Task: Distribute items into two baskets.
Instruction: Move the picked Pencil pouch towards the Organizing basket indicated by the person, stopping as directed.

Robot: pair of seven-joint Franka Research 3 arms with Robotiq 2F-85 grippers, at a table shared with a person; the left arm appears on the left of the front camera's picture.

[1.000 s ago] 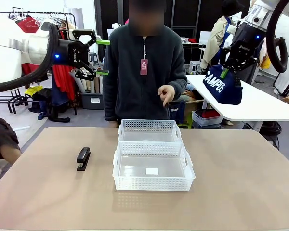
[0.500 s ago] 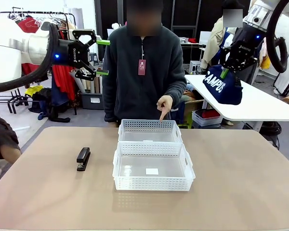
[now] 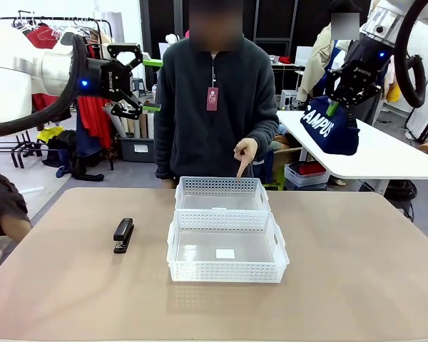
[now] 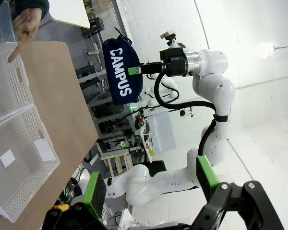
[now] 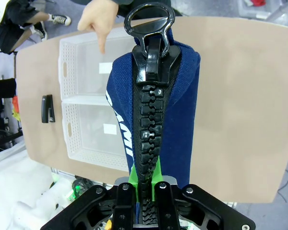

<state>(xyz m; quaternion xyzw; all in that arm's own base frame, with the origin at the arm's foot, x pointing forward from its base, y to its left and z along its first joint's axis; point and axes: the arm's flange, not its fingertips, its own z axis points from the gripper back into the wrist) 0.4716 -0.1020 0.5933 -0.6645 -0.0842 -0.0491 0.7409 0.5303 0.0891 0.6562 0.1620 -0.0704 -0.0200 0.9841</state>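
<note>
Dropped since a second ago: person's hand (image 3: pixel 245 152), now pointing at far basket (image 3: pixel 221 187). Right gripper (image 3: pixel 334 107) clamped on pouch (image 3: pixel 330 130), held high, well apart from it; left gripper (image 3: pixel 153 85) agape, empty. Stapler (image 3: pixel 123 235) on table (image 3: pixel 342 271). Next, likely: carry pouch over, lower, release.

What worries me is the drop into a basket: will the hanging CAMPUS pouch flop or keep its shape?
Probably floppy: the pouch hangs sagging under the right gripper, pinched along its zip edge. Likely light, since that narrow pinch carries it. It may land crumpled rather than flat.
</note>
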